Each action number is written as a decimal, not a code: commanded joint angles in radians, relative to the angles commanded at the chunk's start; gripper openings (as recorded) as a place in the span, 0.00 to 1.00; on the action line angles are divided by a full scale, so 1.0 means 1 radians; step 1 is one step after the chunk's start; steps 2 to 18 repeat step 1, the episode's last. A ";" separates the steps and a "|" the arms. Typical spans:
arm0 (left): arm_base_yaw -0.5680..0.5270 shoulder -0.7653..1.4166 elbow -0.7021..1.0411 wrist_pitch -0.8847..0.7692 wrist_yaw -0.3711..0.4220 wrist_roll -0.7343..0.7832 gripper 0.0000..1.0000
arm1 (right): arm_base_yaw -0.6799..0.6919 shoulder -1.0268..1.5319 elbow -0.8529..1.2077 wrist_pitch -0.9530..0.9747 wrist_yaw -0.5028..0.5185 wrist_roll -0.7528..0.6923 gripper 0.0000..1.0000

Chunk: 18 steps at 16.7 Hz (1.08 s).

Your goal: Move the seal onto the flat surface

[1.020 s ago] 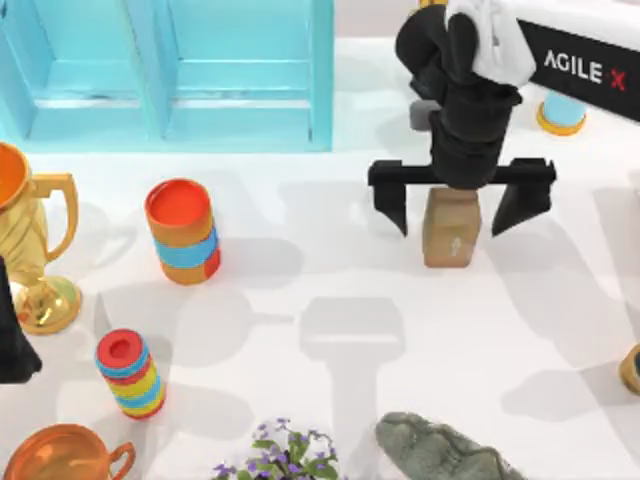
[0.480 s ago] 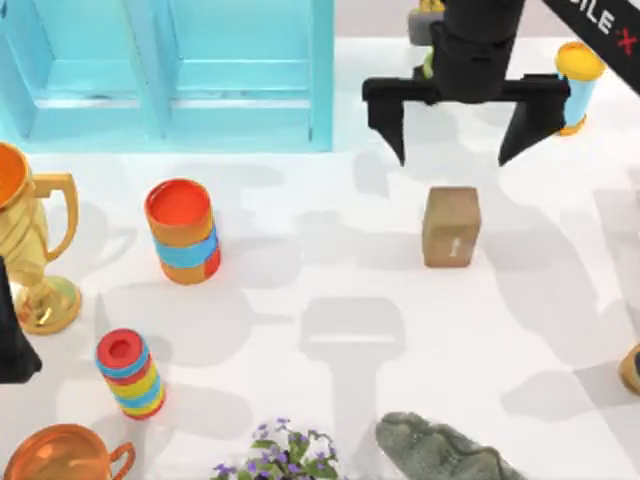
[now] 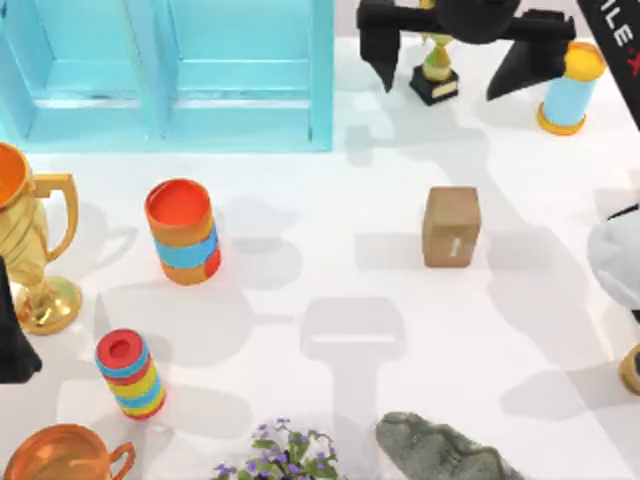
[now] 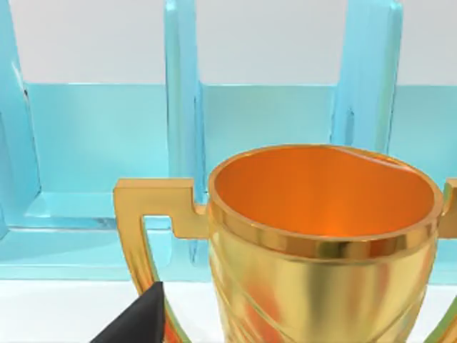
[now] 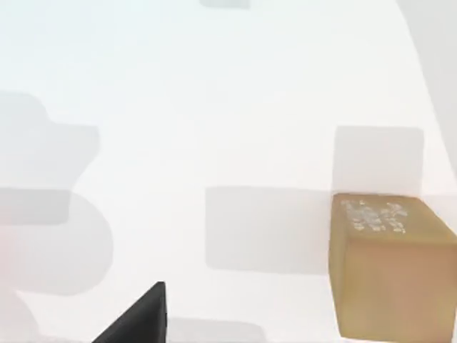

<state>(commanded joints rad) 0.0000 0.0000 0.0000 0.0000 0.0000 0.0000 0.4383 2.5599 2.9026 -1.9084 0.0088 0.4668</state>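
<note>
Finishing step, likely: seal (image 3: 451,227) rests on flat surface (image 3: 330,290), below spread right gripper (image 3: 455,55); next, park arm.

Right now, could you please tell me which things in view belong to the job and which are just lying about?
Job:
seal
white tabletop
right pincer, open

Lying about:
blue shelf unit
gold trophy cup
striped cylinder
grey-green rock figure
</note>
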 joint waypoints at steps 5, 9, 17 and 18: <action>0.000 0.000 0.000 0.000 0.000 0.000 1.00 | 0.000 0.000 0.000 0.000 0.000 0.000 1.00; 0.000 0.000 0.000 0.000 0.000 0.000 1.00 | 0.000 0.000 0.000 0.000 0.000 0.000 1.00; 0.000 0.000 0.000 0.000 0.000 0.000 1.00 | 0.000 0.000 0.000 0.000 0.000 0.000 1.00; 0.000 0.000 0.000 0.000 0.000 0.000 1.00 | 0.000 0.000 0.000 0.000 0.000 0.000 1.00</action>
